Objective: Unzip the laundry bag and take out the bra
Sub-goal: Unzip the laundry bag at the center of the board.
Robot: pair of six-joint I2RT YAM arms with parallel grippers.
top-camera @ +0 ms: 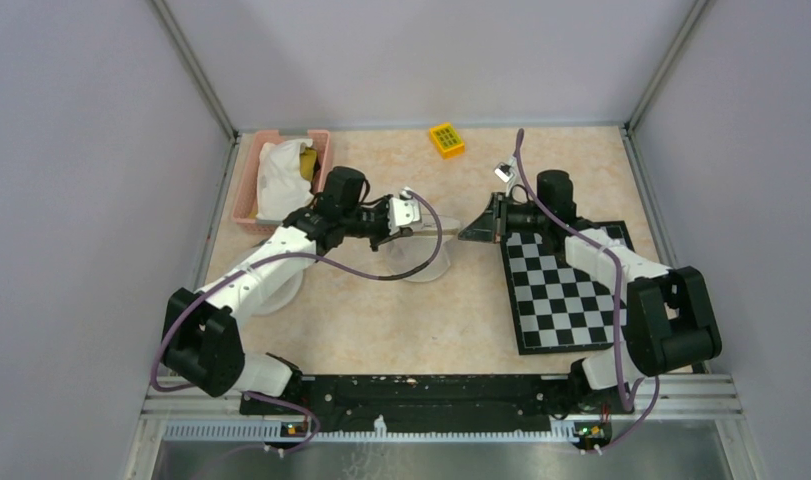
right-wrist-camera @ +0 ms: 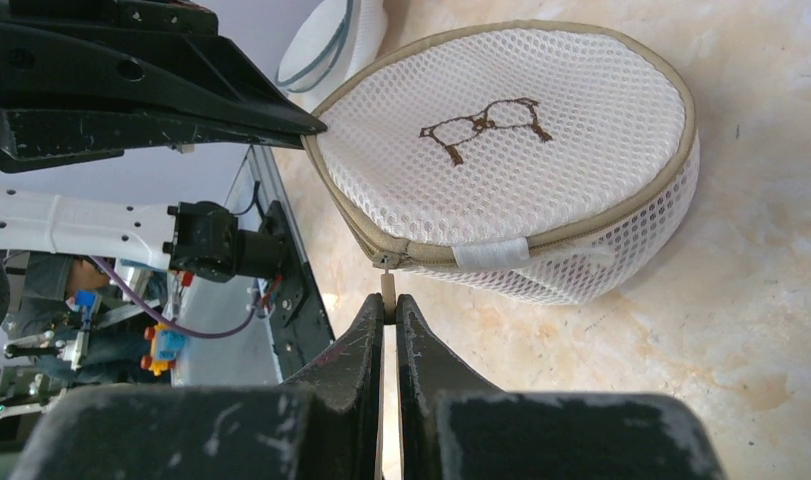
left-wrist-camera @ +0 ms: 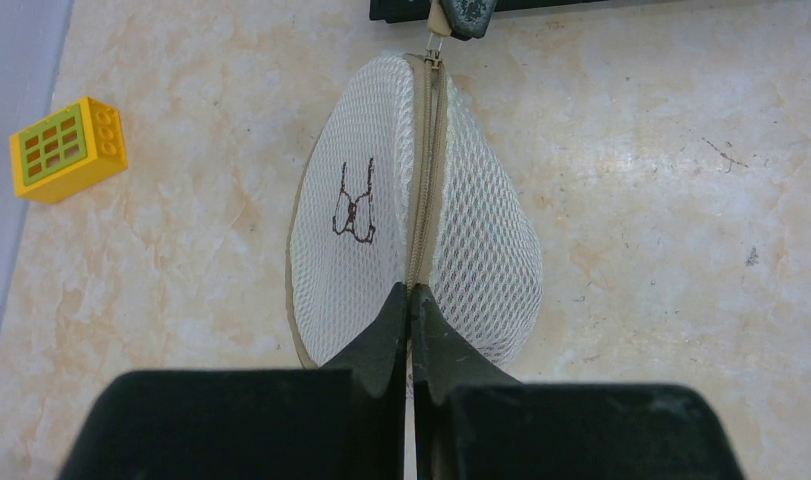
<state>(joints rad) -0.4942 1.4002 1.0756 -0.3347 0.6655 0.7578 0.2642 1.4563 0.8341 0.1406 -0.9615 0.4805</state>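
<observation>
Far left at the back, pink basket point(top-camera: 249, 185) with white cloth in it. The bag point(top-camera: 422, 262) sits mid-table, between my two grippers. It is round, white mesh with beige trim, and has a brown bra drawing point(left-wrist-camera: 353, 205) stitched on one face. The zip point(left-wrist-camera: 425, 190) runs around the side band and looks closed along every stretch I can see. I can't see inside through the mesh.

Left gripper point(left-wrist-camera: 411, 298): jaws together, pinching the bag's side band right on the zip line, tips pressed into the mesh. From the right wrist view its tip meets the bag's rim.

Yellow block point(top-camera: 446, 139) sits at the back, well apart from the bag.

Right gripper point(right-wrist-camera: 389, 305): jaws together, clamped on the pull point(right-wrist-camera: 387, 284), at the opposite end of the bag from the left gripper. The pull sits at the end of the zip, just off the trim.

Right side, checkerboard point(top-camera: 561, 295) lies flat under the right arm.
</observation>
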